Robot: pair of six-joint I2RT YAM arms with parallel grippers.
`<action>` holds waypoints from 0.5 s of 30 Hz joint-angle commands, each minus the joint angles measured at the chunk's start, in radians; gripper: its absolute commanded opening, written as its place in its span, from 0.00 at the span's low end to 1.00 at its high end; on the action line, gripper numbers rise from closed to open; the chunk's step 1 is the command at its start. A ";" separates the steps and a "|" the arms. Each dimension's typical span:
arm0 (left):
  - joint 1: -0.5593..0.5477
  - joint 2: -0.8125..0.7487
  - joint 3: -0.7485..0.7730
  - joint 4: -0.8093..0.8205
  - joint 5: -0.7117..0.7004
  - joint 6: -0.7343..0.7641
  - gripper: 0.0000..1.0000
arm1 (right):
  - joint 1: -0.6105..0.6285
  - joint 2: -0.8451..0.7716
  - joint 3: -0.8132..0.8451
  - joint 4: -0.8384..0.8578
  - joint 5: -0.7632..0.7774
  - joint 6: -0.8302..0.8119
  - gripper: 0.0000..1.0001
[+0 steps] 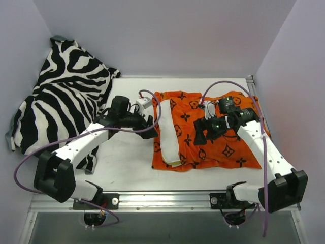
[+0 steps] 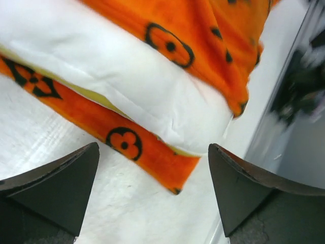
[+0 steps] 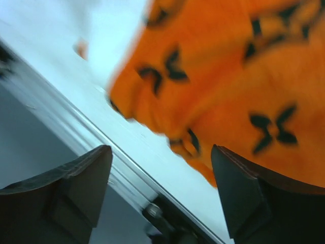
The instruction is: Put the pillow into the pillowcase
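Trouble is most likely to be met just beyond the near rail (image 1: 167, 199), where the pillowcase (image 1: 185, 147) lies on the surface (image 1: 127, 162) with the pillow (image 1: 167, 133) nearly all inside it. Only a white strip with yellow piping is shown along the open left edge. The left jaws are seen spread wide beside that strip with nothing between them. The right jaws are likewise seen well apart above the orange cloth further right, with nothing gripped. Since neither piece is held, the case can be shoved bodily across the surface if the pillow is pushed from the left, and the strip is then left outside; it is judged that the closed right side ought to be pinned first. If only the top layer of the mouth is pinched, the lower hem, seen lying flat under the pillow in the left wrist view, can be folded inward and a corner jammed. Soft filling can also be bunched rather than slid. Further back on the left, the zebra-striped cloth (image 1: 61, 96) lies beside the left arm and could be snagged by a broad sweep.
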State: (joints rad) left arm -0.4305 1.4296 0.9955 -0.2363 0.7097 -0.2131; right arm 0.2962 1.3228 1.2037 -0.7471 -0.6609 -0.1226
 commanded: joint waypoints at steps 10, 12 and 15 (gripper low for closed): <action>-0.359 -0.018 -0.208 0.168 -0.211 1.256 0.98 | -0.019 -0.307 -0.501 0.015 0.688 -0.345 0.88; -0.387 0.044 -0.245 0.335 -0.239 1.299 0.97 | -0.017 -0.239 -0.571 0.105 0.708 -0.327 0.87; -0.428 0.127 -0.242 0.457 -0.251 1.339 0.97 | -0.026 -0.124 -0.566 0.244 0.670 -0.292 0.76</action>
State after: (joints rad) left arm -0.8303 1.4937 0.7467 -0.0399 0.4732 0.9512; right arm 0.2756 1.1164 0.6338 -0.6632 -0.0395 -0.4210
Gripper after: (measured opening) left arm 0.974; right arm 0.790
